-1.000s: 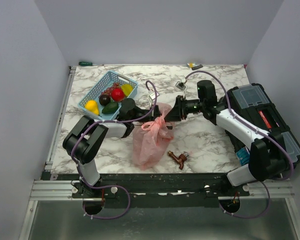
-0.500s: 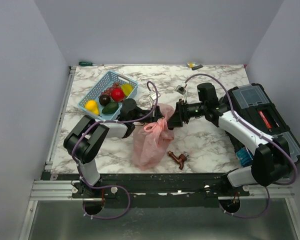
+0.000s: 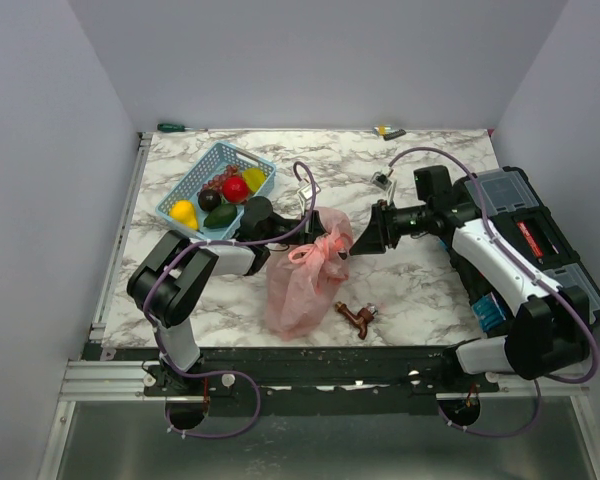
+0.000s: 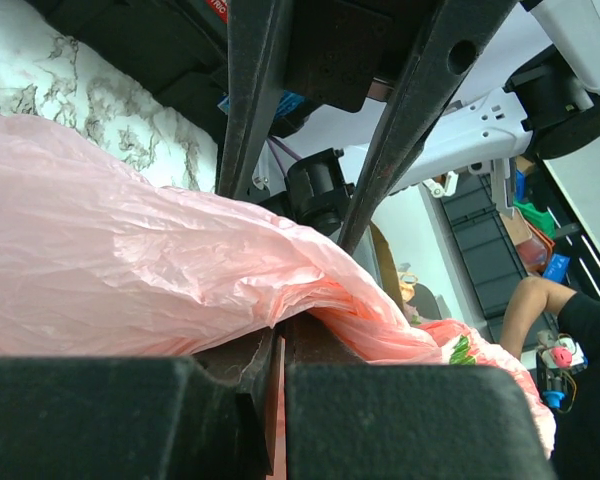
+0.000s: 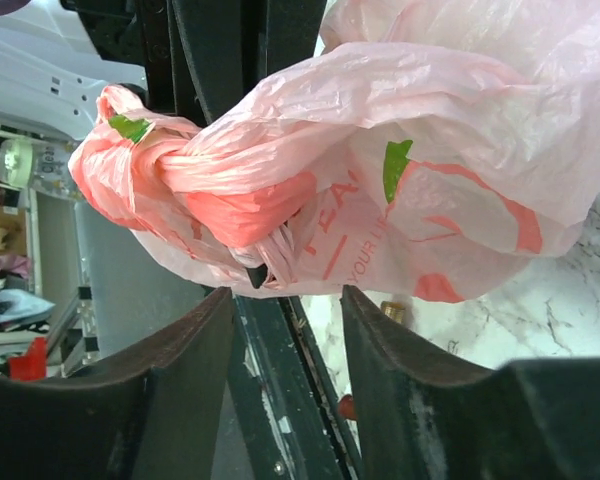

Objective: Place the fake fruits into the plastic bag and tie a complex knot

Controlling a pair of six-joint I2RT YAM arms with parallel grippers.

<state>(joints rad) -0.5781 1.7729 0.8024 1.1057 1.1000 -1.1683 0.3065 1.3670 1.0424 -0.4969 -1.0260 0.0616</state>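
The pink plastic bag (image 3: 298,288) is held up by my left gripper over the marble table between my arms, with its twisted knot (image 3: 317,250) at the top end. My left gripper (image 3: 300,238) is shut on a fold of the bag (image 4: 110,250) beside the knot; its closed tips (image 4: 280,345) pinch the pink film. My right gripper (image 3: 360,240) is open and empty, just right of the knot and apart from it. In the right wrist view the knot (image 5: 210,160) hangs in front of the open gripper (image 5: 285,310). Fake fruits, red (image 3: 236,189), yellow (image 3: 184,213), green (image 3: 220,215) and dark (image 3: 209,199), lie in the blue basket (image 3: 202,175).
A small brown tap-like part (image 3: 358,317) lies right of the bag's lower end. A black toolbox (image 3: 525,235) fills the right edge. A green screwdriver (image 3: 172,127) and a small yellow item (image 3: 388,130) lie at the back edge.
My right gripper has drawn back to the right, away from the knot, and now stands open and free of the bag. The left gripper stays shut on the bag.
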